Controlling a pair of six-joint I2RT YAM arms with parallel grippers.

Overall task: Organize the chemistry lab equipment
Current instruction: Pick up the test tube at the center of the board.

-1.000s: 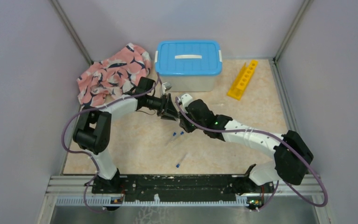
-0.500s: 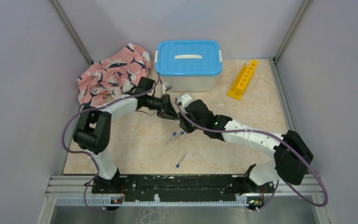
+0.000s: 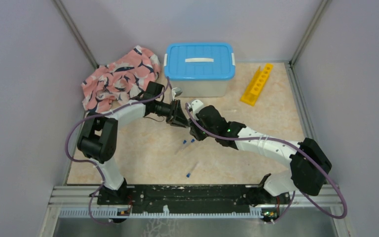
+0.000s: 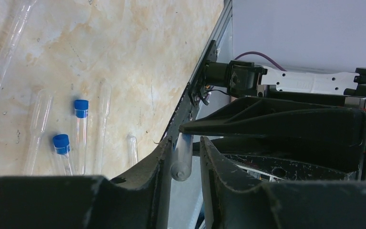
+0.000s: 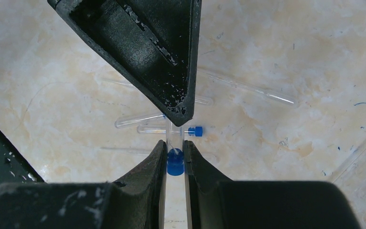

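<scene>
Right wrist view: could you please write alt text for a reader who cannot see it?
The right arm's jaws pinch a clear tube by its blue cap over a beige marbled tabletop. The left arm's black finger points in from above, and loose tubes lie beyond.

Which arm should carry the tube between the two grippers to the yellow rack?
Right. The right gripper grips the thin clear tube by its blue cap, the long yellow holed rack lies on that arm's side, and the left gripper stands open around the tube.

Yellow rack point(image 3: 257, 84) — near blue-lidded bin point(image 3: 200, 61)
</scene>
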